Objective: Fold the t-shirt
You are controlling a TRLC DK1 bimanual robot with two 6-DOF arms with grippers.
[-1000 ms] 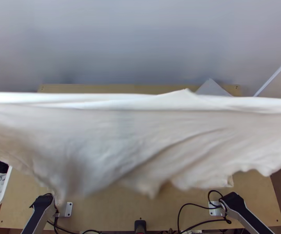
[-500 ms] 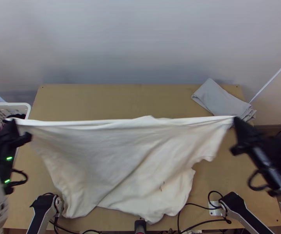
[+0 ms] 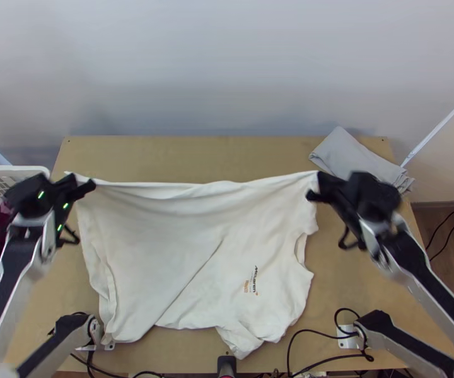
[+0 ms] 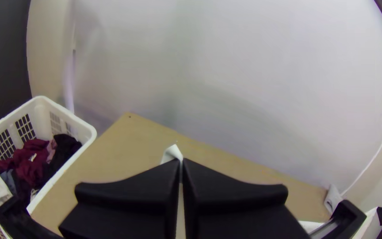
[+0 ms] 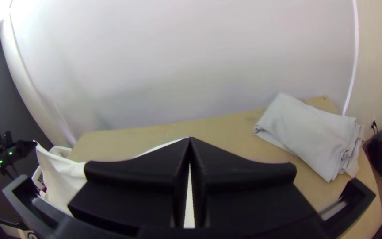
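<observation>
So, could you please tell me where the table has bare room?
Bare wood shows along the far edge, beyond the t-shirt and left of the folded grey cloth; a smaller patch lies between t-shirt and right arm. Crowded: the near edge, with cables and arm bases.

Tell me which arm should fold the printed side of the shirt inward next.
Right, I'd say: the right gripper pinches the white shirt at the taut edge's end nearer the print; the left gripper holds the end farther away.
</observation>
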